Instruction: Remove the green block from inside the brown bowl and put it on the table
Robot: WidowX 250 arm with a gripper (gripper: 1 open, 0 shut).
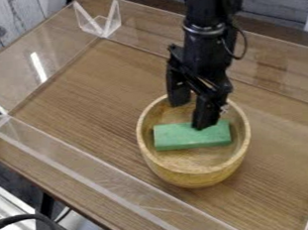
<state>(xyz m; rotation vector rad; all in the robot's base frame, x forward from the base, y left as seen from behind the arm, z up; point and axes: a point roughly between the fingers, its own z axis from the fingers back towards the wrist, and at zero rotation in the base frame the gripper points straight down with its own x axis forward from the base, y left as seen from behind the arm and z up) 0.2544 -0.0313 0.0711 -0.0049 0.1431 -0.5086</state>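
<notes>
Fingers apart, the black metal gripper [192, 106] reaches into the round light-brown wooden bowl [198, 172] above the flat green rectangular block [193, 136] lying inside, where descending off-centre could catch the bowl's rim and tip it.

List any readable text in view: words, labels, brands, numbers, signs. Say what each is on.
None readable. The block, bowl and table show no lettering. Any marking on the hand is too small or dark to make out.
</notes>
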